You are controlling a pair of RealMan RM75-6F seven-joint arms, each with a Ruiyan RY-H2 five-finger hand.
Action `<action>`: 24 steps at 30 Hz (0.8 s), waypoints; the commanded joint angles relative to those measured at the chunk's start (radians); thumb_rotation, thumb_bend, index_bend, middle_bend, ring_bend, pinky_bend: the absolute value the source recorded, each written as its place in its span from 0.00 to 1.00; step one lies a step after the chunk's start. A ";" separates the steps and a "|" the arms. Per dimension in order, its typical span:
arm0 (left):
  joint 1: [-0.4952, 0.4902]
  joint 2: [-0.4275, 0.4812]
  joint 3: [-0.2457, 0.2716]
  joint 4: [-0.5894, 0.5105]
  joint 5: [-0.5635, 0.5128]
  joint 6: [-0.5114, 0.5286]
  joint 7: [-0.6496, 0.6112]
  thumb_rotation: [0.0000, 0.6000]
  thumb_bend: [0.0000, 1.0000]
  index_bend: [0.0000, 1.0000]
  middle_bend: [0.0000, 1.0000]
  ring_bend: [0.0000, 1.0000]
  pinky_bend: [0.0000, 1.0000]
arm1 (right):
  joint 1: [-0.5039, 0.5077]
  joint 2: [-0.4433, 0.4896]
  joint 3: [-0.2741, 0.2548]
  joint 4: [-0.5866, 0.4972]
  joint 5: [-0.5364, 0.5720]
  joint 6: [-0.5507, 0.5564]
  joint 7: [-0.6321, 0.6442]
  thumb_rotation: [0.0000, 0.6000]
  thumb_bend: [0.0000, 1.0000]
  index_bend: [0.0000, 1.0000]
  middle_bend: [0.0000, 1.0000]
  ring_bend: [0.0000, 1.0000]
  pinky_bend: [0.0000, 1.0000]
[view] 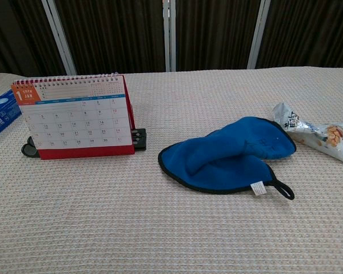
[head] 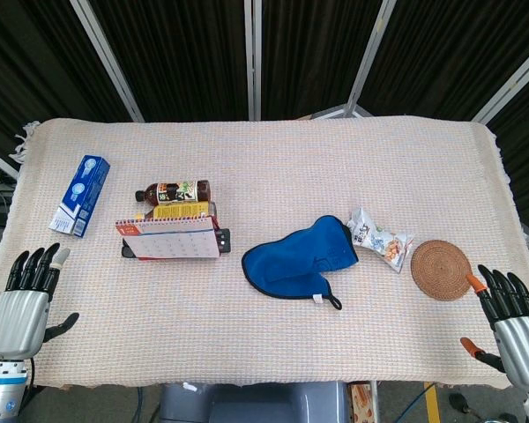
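Resting at the lower corners, the left hand (head: 22, 304) and right hand (head: 511, 322) are spread, holding nothing. Nearest the right hand lies a round woven coaster (head: 441, 270), beside a snack bag (head: 379, 238) and blue mitt (head: 300, 257); a calendar (head: 169, 240) stands center left.

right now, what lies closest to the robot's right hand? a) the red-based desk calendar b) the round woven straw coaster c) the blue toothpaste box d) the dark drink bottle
b: in the head view the round woven straw coaster lies just ahead of the open right hand, untouched.
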 commanded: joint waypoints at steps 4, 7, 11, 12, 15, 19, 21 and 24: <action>0.000 -0.001 0.000 0.001 0.001 0.000 0.001 1.00 0.11 0.00 0.00 0.00 0.00 | 0.000 0.000 -0.001 -0.001 -0.002 0.000 0.000 1.00 0.04 0.00 0.00 0.00 0.00; 0.000 -0.001 0.000 0.002 -0.003 -0.003 0.002 1.00 0.11 0.00 0.00 0.00 0.00 | 0.000 0.000 -0.001 -0.001 -0.001 -0.001 -0.001 1.00 0.04 0.00 0.00 0.00 0.00; -0.002 -0.003 0.000 0.002 -0.007 -0.007 0.003 1.00 0.11 0.00 0.00 0.00 0.00 | 0.000 0.000 -0.001 -0.003 -0.004 0.001 0.000 1.00 0.04 0.00 0.00 0.00 0.00; -0.003 -0.004 -0.001 0.002 -0.008 -0.008 0.003 1.00 0.11 0.00 0.00 0.00 0.00 | 0.000 0.000 -0.001 -0.003 -0.005 0.002 -0.001 1.00 0.04 0.00 0.00 0.00 0.00; -0.006 -0.006 -0.003 0.003 -0.017 -0.015 0.003 1.00 0.11 0.00 0.00 0.00 0.00 | 0.002 -0.002 0.000 -0.004 0.000 -0.004 -0.004 1.00 0.04 0.00 0.00 0.00 0.00; -0.011 -0.010 -0.012 0.003 -0.037 -0.023 0.006 1.00 0.14 0.00 0.09 0.08 0.06 | 0.005 -0.004 -0.001 -0.003 0.005 -0.014 -0.009 1.00 0.04 0.00 0.00 0.00 0.00; -0.012 -0.022 -0.023 0.004 -0.055 -0.019 0.008 1.00 0.18 0.00 0.34 0.31 0.25 | 0.005 -0.005 -0.001 -0.003 0.004 -0.016 -0.010 1.00 0.04 0.00 0.00 0.00 0.00; -0.017 -0.045 -0.035 -0.015 -0.104 -0.036 -0.008 1.00 0.29 0.00 0.66 0.59 0.49 | 0.005 -0.003 -0.002 -0.002 0.000 -0.013 -0.006 1.00 0.04 0.00 0.00 0.00 0.00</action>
